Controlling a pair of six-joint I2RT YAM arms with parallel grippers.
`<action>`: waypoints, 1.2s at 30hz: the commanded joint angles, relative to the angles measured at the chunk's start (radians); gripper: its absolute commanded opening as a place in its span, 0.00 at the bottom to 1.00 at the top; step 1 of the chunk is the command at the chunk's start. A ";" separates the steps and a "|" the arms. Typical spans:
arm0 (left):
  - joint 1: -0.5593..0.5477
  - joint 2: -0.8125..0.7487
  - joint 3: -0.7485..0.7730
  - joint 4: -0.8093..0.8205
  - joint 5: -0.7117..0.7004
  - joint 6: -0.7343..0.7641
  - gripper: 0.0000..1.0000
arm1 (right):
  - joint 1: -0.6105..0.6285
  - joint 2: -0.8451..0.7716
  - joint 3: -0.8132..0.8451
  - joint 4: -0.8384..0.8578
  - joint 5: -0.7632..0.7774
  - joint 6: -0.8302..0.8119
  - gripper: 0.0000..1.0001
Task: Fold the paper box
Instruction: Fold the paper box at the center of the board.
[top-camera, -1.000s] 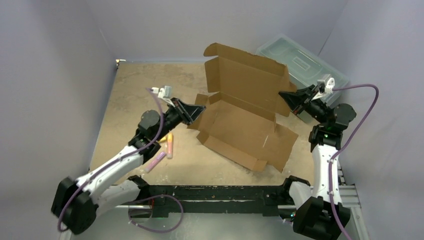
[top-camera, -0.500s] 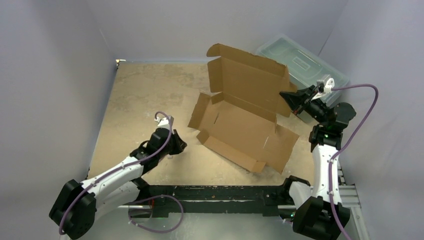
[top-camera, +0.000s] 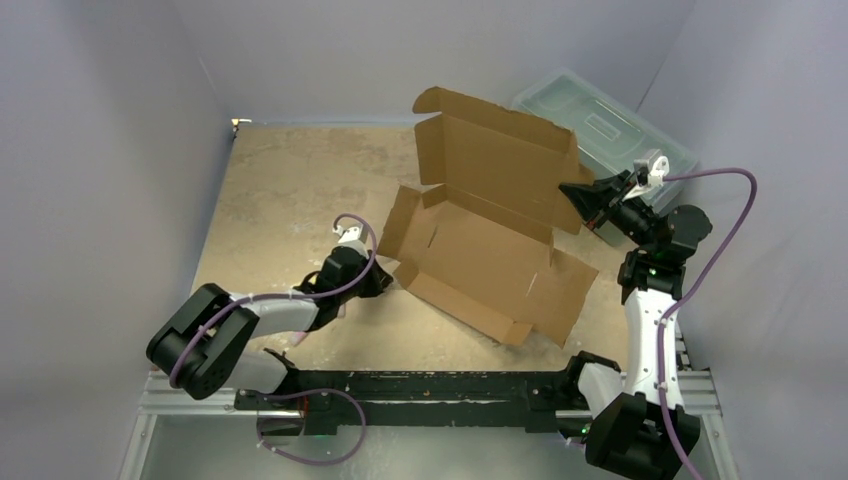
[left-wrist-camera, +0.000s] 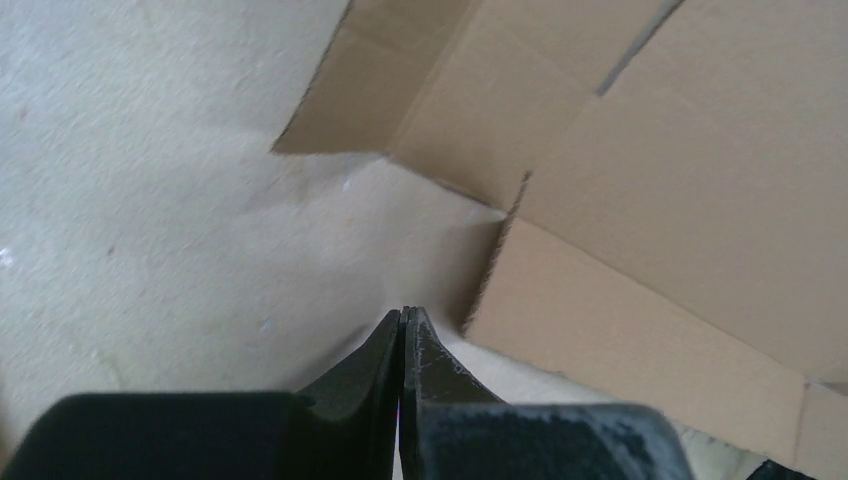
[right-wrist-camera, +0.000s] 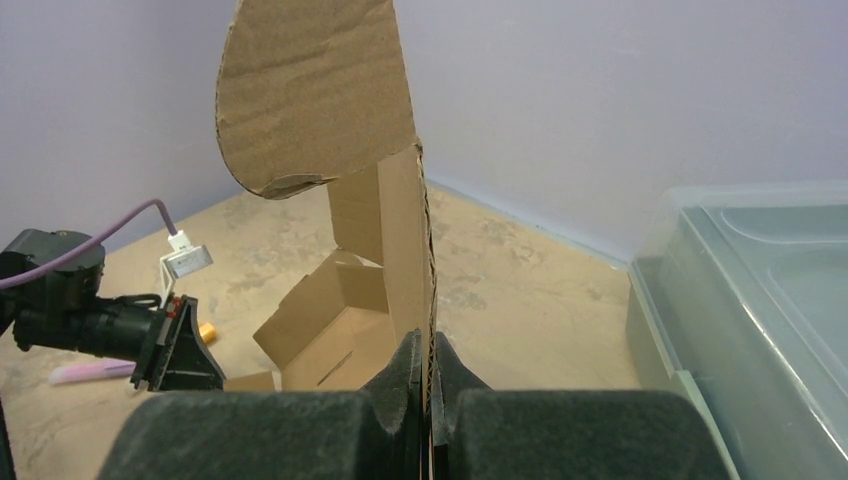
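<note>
The paper box is barely begun: base and flaps lie splayed on the tabletop just ahead of the empty, clenched left tool, while the right tool pinches its upright lid by the edge.

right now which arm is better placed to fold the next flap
Left, likely: the left jaws are shut, empty, low beside the left flap of the paper box. The right jaws are clamping the upright lid.
</note>
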 joint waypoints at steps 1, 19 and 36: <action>-0.001 0.006 0.032 0.189 0.081 0.026 0.00 | -0.007 -0.003 0.026 0.054 -0.008 0.009 0.00; -0.096 0.205 0.079 0.251 0.218 0.060 0.00 | -0.007 0.002 0.021 0.067 -0.016 0.024 0.00; 0.122 -0.554 0.065 -0.169 -0.023 0.159 0.72 | -0.007 -0.012 0.038 0.004 -0.014 -0.047 0.00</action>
